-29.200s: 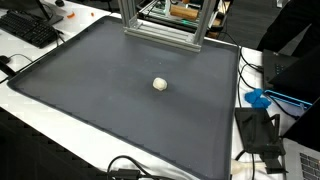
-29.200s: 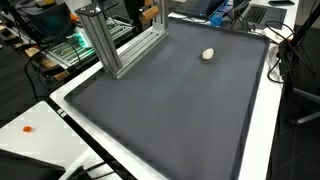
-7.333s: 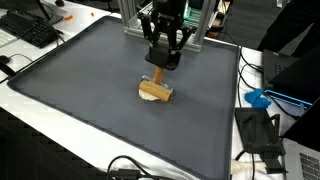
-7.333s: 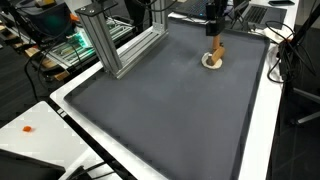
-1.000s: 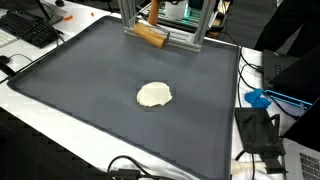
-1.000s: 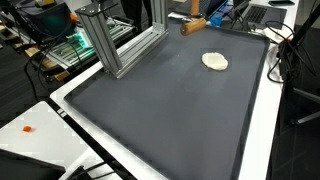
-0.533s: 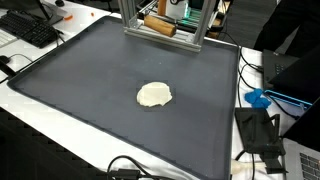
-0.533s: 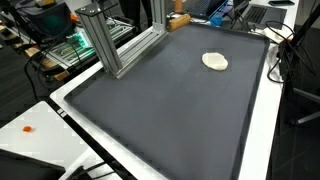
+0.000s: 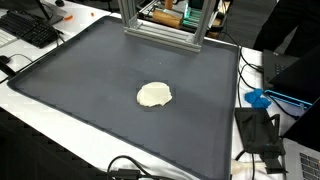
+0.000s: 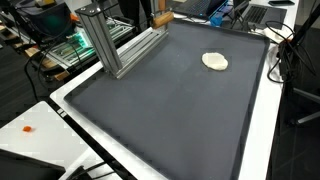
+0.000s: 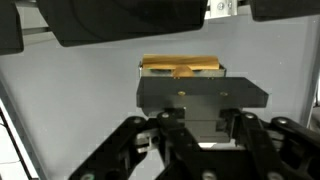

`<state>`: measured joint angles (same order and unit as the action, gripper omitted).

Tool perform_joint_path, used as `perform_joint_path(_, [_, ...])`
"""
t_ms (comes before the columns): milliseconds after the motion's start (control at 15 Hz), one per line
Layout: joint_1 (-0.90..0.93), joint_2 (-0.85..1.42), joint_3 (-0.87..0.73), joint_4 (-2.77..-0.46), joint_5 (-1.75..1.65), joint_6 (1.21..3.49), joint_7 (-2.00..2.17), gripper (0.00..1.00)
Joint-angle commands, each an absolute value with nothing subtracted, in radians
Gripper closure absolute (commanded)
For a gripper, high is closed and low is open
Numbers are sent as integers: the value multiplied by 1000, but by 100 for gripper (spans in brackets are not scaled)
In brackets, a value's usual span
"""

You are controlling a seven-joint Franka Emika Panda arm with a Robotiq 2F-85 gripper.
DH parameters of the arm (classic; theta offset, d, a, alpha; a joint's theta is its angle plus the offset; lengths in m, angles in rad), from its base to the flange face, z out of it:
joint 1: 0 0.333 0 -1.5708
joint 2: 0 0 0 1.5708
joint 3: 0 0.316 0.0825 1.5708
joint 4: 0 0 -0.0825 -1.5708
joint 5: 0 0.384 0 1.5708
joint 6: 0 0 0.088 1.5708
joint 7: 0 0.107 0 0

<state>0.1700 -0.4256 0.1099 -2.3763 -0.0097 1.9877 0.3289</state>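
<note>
A flattened disc of pale dough lies alone on the dark grey mat. Far from it, at the mat's back edge behind the aluminium frame, a wooden roller tool hangs in the air. In the wrist view my gripper is shut on the black block that carries the wooden roller. The gripper itself is mostly hidden in both exterior views.
A keyboard lies off the mat's corner. Cables, a blue object and a black box crowd the white table along the mat's side. The frame's posts stand at the mat's back edge.
The wooden roller tool has moved back and away from the mat, behind the frame. The dough, a small ball long ago, stays a flat disc in place.
</note>
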Motion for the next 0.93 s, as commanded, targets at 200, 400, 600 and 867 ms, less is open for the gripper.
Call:
perform_joint_path(200, [163,-550,130,-2456,76,1909,265,78])
perform_joint_path(400, [170,-570,142,-2470,105,1904,253,78])
perform_joint_path(600, [175,-583,156,-2480,122,1901,239,78])
perform_joint_path(867, [179,-606,174,-2502,120,1890,232,78])
